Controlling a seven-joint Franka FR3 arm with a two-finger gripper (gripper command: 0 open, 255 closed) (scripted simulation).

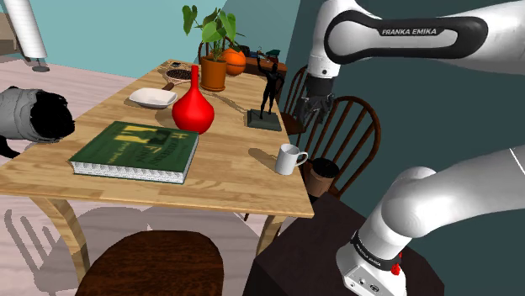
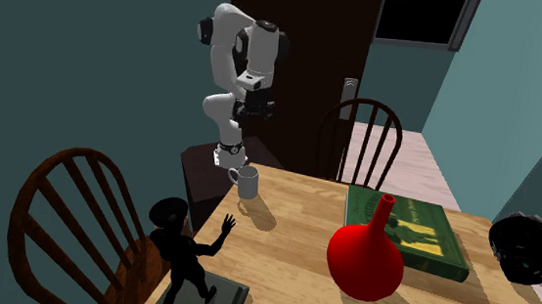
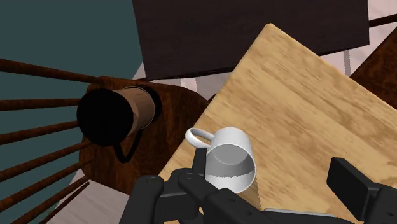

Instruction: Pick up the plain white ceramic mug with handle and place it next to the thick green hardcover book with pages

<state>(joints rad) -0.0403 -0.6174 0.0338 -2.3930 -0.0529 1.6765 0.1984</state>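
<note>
The mug (image 1: 290,158) is plain white, the book (image 1: 135,150) dark green with pale yellow cover print and whitish page edges. The vase (image 1: 193,108) is glossy red. The surface (image 1: 235,172) shows light wood grain. The figurine (image 1: 269,84) is black, as is the tool (image 3: 270,184). The cup (image 3: 121,114) is brown, black inside; the wall (image 1: 101,34) is teal.

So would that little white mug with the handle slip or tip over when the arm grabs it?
Likely rigid, not floppy: the white mug looks like a smooth hard shell, so it might slip. It stands upright near the edge of the wooden table, so a sideways nudge could push it off. Its loop handle probably stops it rolling far.
</note>
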